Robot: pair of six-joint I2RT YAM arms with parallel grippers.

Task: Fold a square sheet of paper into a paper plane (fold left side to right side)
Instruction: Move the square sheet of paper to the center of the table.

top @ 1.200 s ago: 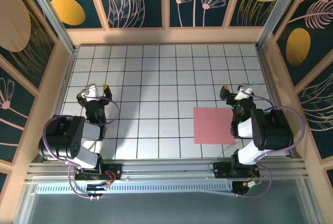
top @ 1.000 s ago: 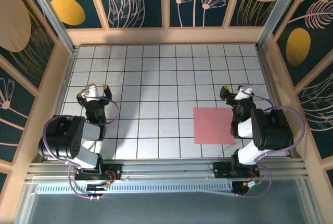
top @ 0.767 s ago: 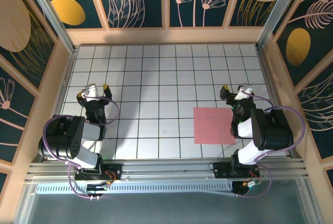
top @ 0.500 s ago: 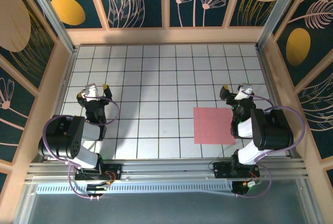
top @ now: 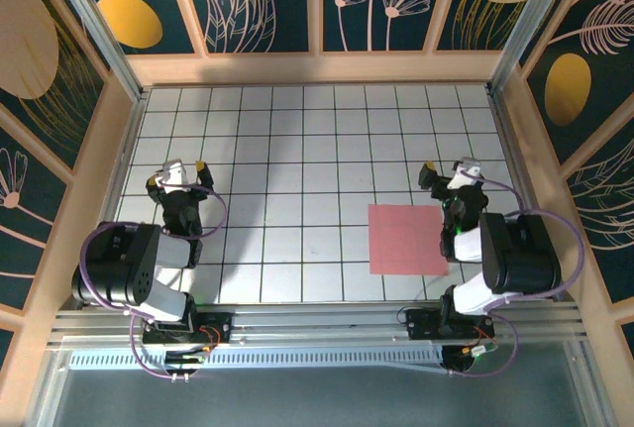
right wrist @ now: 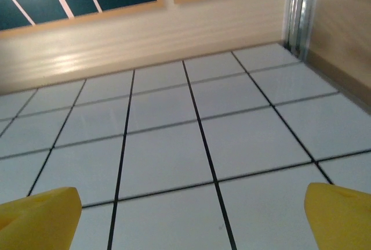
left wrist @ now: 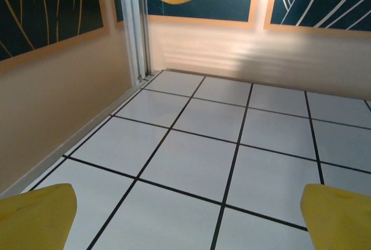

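Lying flat on the white tiled table point(top: 297, 150), the thin salmon-pink square sheet of paper point(top: 404, 239) sits at the near right, its right edge hidden by the right arm. The right gripper point(top: 449, 171) hovers just past the sheet's far right corner, jaws spread wide, empty. The left gripper point(top: 178, 173), well apart at the left, is likewise spread and holds nothing.

One square sheet of paper point(top: 404, 239), seemingly single-layered; two end effectors: left end effector point(top: 177, 173), right end effector point(top: 451, 171).
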